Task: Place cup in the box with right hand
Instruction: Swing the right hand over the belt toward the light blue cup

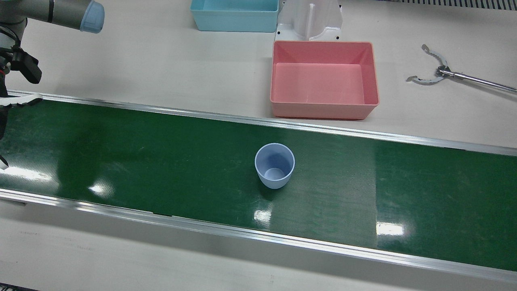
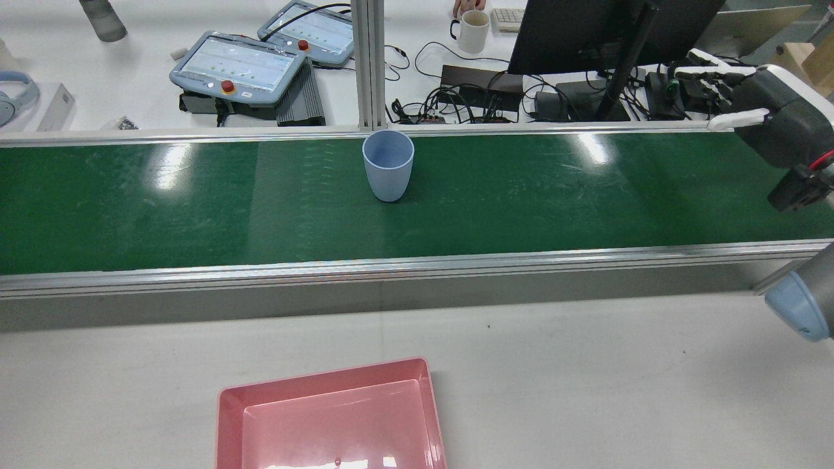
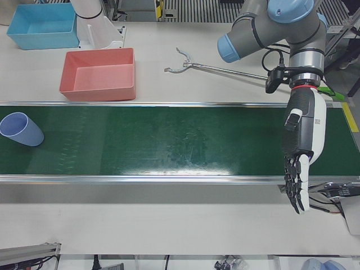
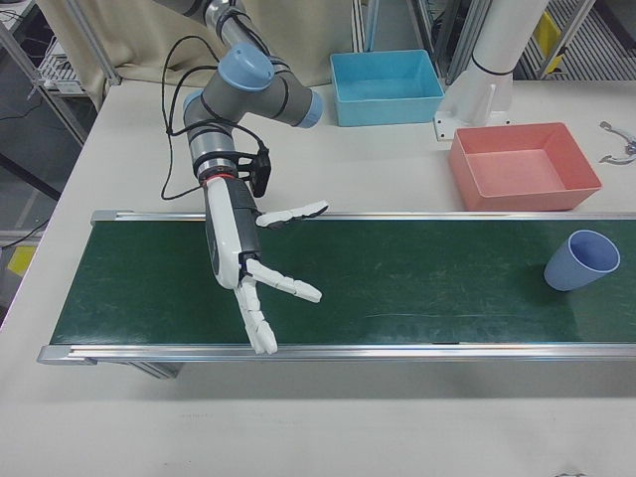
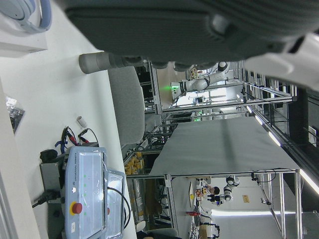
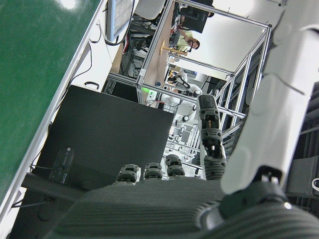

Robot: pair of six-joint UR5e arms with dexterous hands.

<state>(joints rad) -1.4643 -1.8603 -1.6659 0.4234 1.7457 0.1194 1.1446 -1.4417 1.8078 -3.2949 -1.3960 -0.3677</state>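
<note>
A light blue cup (image 1: 274, 165) stands upright and alone near the middle of the green conveyor belt (image 1: 121, 153); it also shows in the rear view (image 2: 388, 164). The empty pink box (image 1: 323, 111) sits on the table just beyond the belt, a short way from the cup. My right hand (image 4: 243, 258) hovers over the belt's far end, well away from the cup (image 4: 581, 260), open with its fingers spread. My left hand (image 3: 304, 152) hangs over the opposite end of the belt, fingers stretched forward, holding nothing.
A blue bin (image 1: 234, 16) and a white arm pedestal (image 1: 309, 20) stand behind the pink box. A metal grabber tool (image 1: 436, 72) lies on the table to the box's side. Beyond the belt are teach pendants (image 2: 238, 65), a monitor (image 2: 586, 32) and cables.
</note>
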